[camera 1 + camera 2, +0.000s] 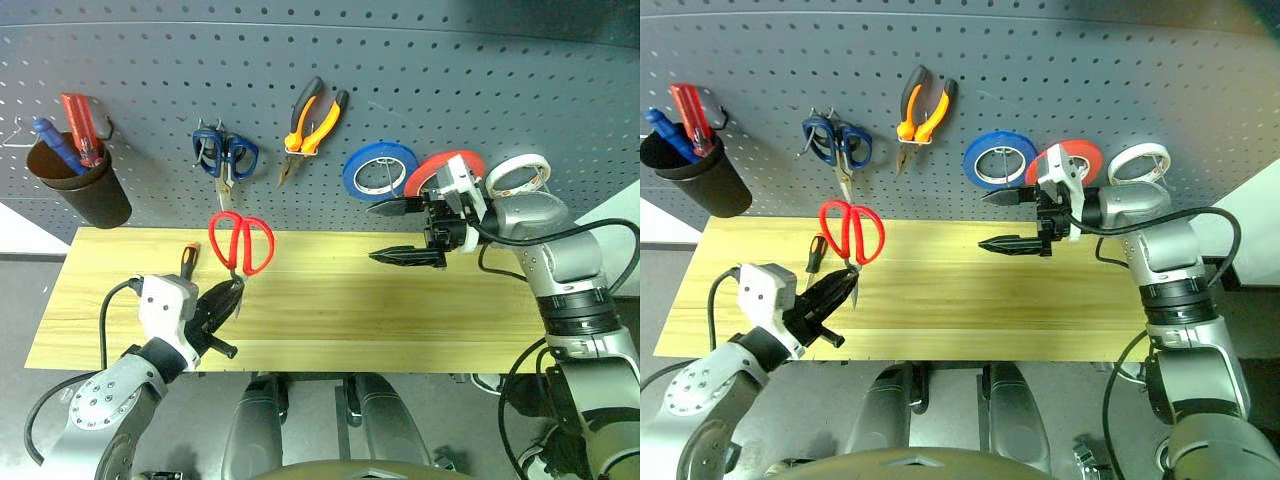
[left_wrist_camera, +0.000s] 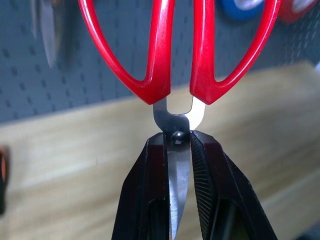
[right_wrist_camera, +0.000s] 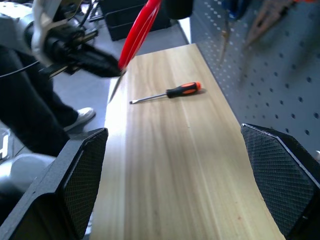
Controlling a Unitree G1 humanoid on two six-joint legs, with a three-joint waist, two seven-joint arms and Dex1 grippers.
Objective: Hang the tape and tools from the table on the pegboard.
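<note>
On the pegboard (image 1: 420,70), the red tape (image 1: 452,165) is already hanging between a blue roll (image 1: 380,170) and a white roll (image 1: 519,175), and the long-nose pliers (image 1: 312,126) with orange-and-black handles are hanging nose-down near the middle. Those two items are looking finished.

The red-handled scissors (image 1: 240,242) are being carried in the air. The left end effector (image 1: 224,300) is pinching them by the blades just under the pivot, its two black fingers (image 2: 150,195) pressed against the steel, with the red loops standing up in front of the lower edge of the pegboard and above the bench (image 1: 340,310). They are not yet sitting on a hook. A pair of blue-handled scissors (image 1: 225,155) is hanging on the board directly above them.

The slim screwdriver (image 3: 167,93) with the orange-and-black handle is lying flat on the bench near its left end, close to the pegboard, untouched.

The right end effector (image 1: 410,232) is hanging just in front of the red tape with its fingers spread wide and nothing between them.

As a judgement, the task is sitting roughly at its halfway mark: tape and pliers are up, the scissors are in transit and needing a free hook for one handle loop, and the screwdriver is waiting, probably for the dark cup (image 1: 85,185) or a hook.
</note>
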